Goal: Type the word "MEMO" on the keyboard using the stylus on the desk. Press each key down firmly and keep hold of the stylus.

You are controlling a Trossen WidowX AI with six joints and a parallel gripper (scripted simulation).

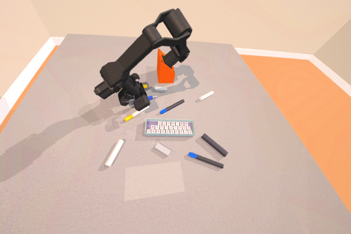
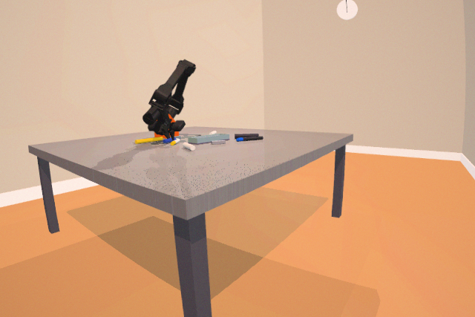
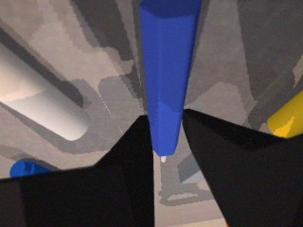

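The blue stylus [image 1: 151, 97] [image 3: 168, 71] has a thin pale tip and is at desk level, its tip end pointing toward the bottom of the wrist view. My gripper [image 2: 168, 136] [image 3: 165, 120] is shut on the stylus, with one black finger against each side of it near the tip end. In the top view the arm hides most of the stylus and the fingertips. The keyboard [image 1: 170, 127] [image 2: 208, 139], a pale green tray with white lettered keys, lies to the right and front of the gripper in the top view.
A yellow-and-white marker [image 1: 130, 117] and a blue-capped black marker [image 1: 173, 106] lie between gripper and keyboard. A yellow pen [image 1: 145, 86] [image 3: 289, 118] and a grey block [image 1: 160, 89] [image 3: 189, 171] are close by. The orange base [image 1: 164, 74] stands behind. A grey eraser [image 1: 163, 149] lies before the keyboard.
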